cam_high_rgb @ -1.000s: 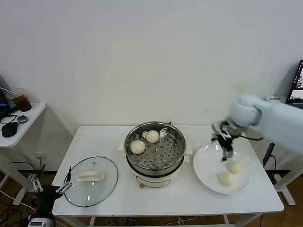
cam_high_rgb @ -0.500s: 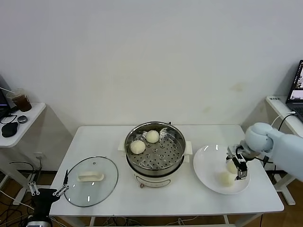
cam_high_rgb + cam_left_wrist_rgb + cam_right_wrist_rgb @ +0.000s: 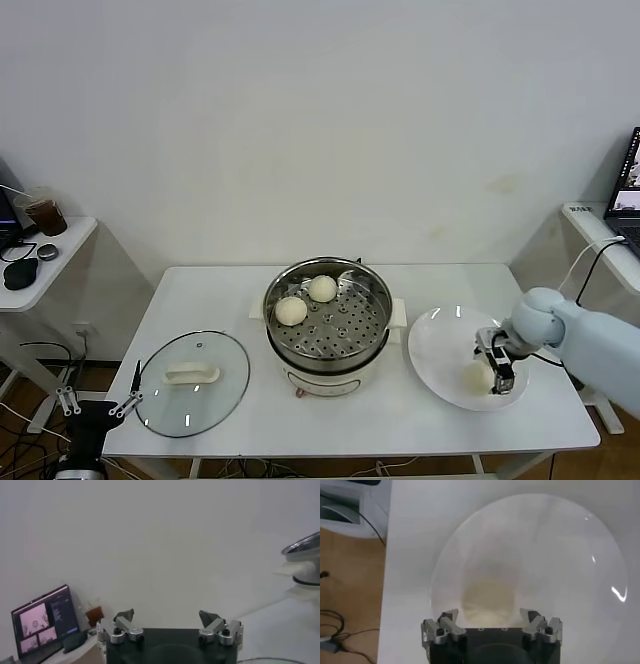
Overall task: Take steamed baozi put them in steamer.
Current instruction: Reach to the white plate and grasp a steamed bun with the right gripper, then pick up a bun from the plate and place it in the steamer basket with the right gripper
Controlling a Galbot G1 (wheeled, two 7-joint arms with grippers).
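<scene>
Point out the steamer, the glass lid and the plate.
steamer (image 3: 372, 292), head view, on its steel rim.
glass lid (image 3: 222, 395), head view, on the bare glass near its edge.
plate (image 3: 432, 345), head view, on its bare white surface.

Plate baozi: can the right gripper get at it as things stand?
Probably yes. The right gripper is down over the white plate, a baozi between its open fingers, nothing in between. A second baozi there can't be confirmed. The left gripper sits parked low beside the table.
</scene>
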